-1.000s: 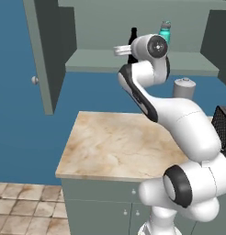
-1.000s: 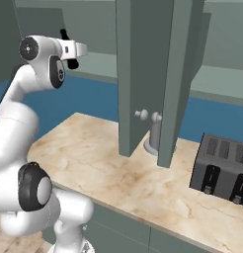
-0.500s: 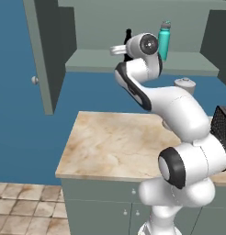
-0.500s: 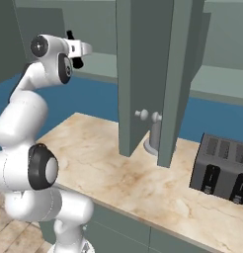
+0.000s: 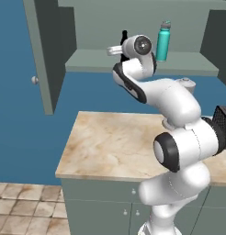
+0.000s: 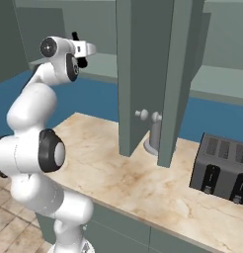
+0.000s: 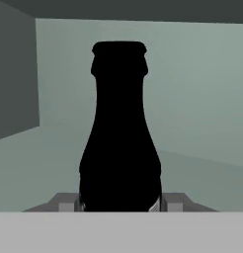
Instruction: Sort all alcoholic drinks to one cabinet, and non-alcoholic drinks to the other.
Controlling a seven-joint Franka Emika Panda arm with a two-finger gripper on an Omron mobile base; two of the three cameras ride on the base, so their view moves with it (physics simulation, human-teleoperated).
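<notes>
no readable text or labels anywhere — black bottle [image 7: 119, 133] perhaps labelled, face too dark.

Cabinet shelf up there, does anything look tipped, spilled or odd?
Nothing stands out. The teal flask stands upright on the cabinet shelf, and the black bottle sits upright between the fingers, with no spill visible.

A rendered kitchen: marble counter [image 5: 110, 147], grey wall cabinets [image 6: 153, 74], black toaster [image 6: 223, 168], tiled floor [image 5: 23, 206].

We observe a matt black bottle [image 7: 119, 133], a smooth teal flask [image 5: 163, 42], a polished marble-look tabletop [image 5: 110, 147], and matt grey-green cabinet doors [image 6: 145, 74].
</notes>
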